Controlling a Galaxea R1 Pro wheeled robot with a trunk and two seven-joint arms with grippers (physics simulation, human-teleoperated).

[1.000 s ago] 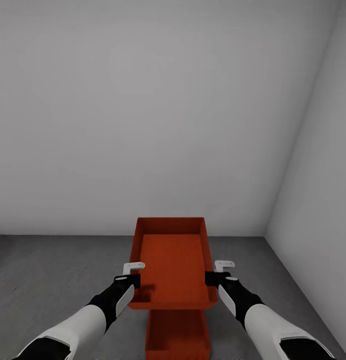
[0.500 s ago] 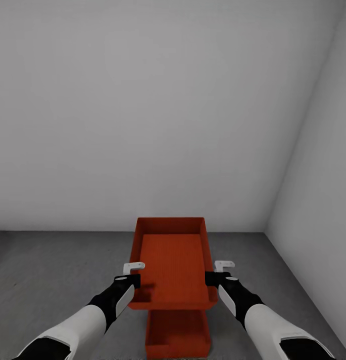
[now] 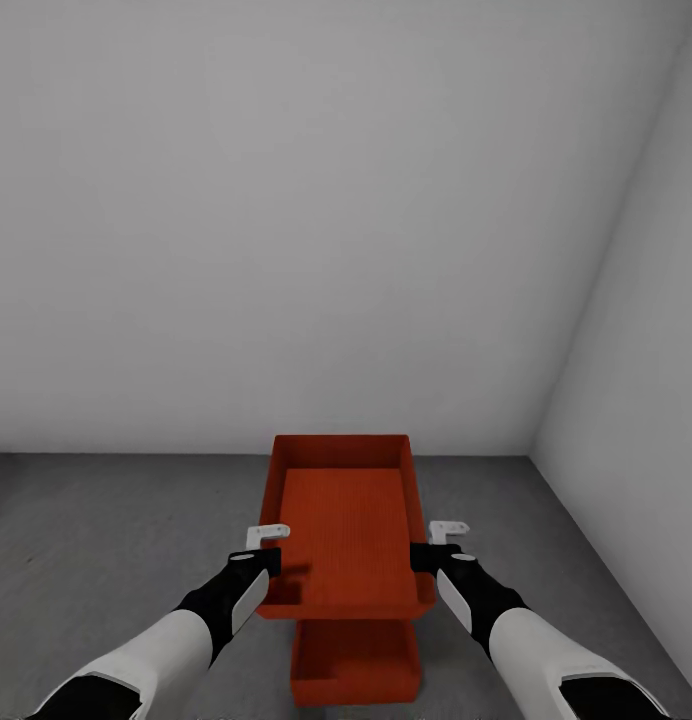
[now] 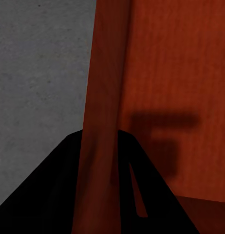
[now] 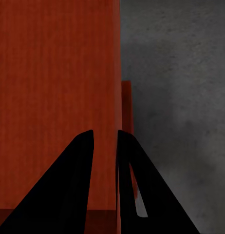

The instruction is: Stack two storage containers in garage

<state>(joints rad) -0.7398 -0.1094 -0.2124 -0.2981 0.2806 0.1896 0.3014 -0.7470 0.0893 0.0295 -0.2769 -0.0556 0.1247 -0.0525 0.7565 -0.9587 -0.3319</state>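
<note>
Dark grey concrete floor (image 3: pixel 106 540) is meeting plain white-grey walls (image 3: pixel 286 220) in a corner of the garage. Nearest the robot, the lower container (image 3: pixel 354 665) is sitting on that floor. Above it, the upper container (image 3: pixel 344 530) is hanging in the air, tilted, its far end toward the wall. The left gripper (image 3: pixel 269 548) is pinching the upper container's left wall, fingers (image 4: pixel 54 195) nearly closed on the rim. The right gripper (image 3: pixel 436 545) is clamping its right wall likewise, fingers (image 5: pixel 73 190) narrowly parted around it.
</note>
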